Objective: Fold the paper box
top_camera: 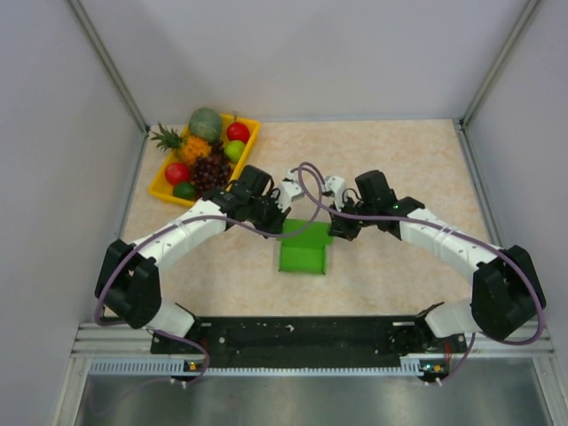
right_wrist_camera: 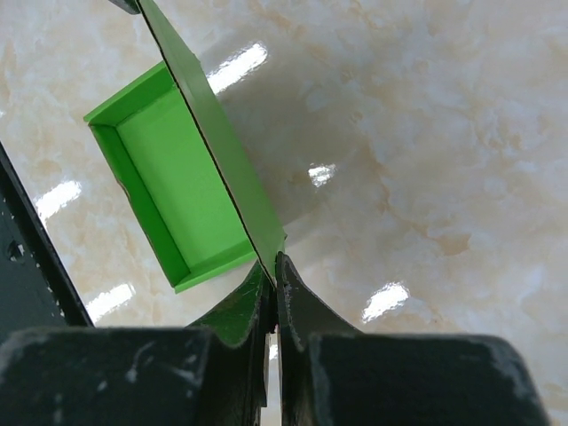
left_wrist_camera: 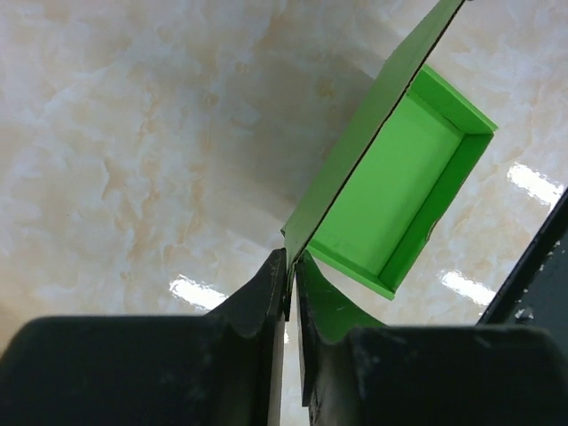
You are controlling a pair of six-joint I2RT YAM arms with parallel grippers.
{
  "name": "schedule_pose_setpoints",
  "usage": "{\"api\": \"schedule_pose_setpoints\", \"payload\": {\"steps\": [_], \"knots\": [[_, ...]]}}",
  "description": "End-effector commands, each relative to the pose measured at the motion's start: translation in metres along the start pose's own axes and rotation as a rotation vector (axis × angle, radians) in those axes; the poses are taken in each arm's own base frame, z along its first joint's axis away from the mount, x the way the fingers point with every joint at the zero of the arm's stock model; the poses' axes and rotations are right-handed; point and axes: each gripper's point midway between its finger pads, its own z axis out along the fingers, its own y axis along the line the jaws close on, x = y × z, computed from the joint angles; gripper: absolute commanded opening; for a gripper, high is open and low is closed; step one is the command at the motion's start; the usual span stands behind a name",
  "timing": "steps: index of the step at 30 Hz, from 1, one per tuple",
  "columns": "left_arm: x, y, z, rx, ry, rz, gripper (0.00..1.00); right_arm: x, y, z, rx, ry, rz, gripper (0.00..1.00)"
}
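Note:
The bright green paper box (top_camera: 302, 256) lies on the marble tabletop between the two arms. It is an open tray with low walls, and a tall flap (top_camera: 309, 231) stands up along its far side. My left gripper (top_camera: 286, 220) is shut on that flap's left corner. In the left wrist view the fingertips (left_wrist_camera: 291, 257) pinch the thin card edge, with the box tray (left_wrist_camera: 390, 186) beyond. My right gripper (top_camera: 335, 229) is shut on the flap's right corner. In the right wrist view its tips (right_wrist_camera: 272, 259) clamp the card, with the tray (right_wrist_camera: 169, 169) to the left.
A yellow tray (top_camera: 158, 188) of toy fruit sits at the back left of the table. Grey walls close in the left, right and far sides. The arms' bases stand along the near rail (top_camera: 302, 333).

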Motion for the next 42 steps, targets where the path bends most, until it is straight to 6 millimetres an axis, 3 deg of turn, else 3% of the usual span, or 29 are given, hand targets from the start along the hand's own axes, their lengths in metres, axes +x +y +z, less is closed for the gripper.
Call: {"api": "schedule_pose_setpoints", "payload": {"steps": [1,3,7,15,23,29,33,38,42], "knots": [[-0.017,0.012,-0.002,-0.094,-0.061,0.000,0.08,-0.018,-0.011,-0.008,0.062,-0.061,0.007,0.00],[-0.021,0.014,-0.002,-0.124,-0.073,-0.010,0.00,-0.013,-0.021,-0.009,0.129,-0.044,0.044,0.11],[-0.022,0.012,-0.004,-0.150,-0.095,0.008,0.00,-0.006,-0.027,-0.011,0.200,-0.033,0.148,0.26],[-0.024,0.009,-0.004,-0.132,-0.107,0.024,0.00,-0.001,-0.033,-0.007,0.219,-0.014,0.155,0.28],[-0.022,0.007,-0.002,-0.118,-0.100,0.048,0.00,-0.019,-0.049,0.001,0.251,-0.042,0.100,0.40],[-0.021,0.005,-0.002,-0.107,-0.100,0.066,0.00,-0.028,-0.057,0.010,0.250,-0.073,0.036,0.43],[-0.020,0.005,-0.002,-0.103,-0.095,0.073,0.00,-0.039,-0.052,0.014,0.189,-0.114,-0.005,0.39],[-0.022,0.003,-0.004,-0.099,-0.106,0.074,0.00,-0.041,-0.044,0.015,0.112,-0.133,-0.009,0.17],[-0.025,0.004,-0.004,-0.099,-0.112,0.073,0.00,-0.038,-0.042,0.015,0.109,-0.128,0.002,0.05]]}}
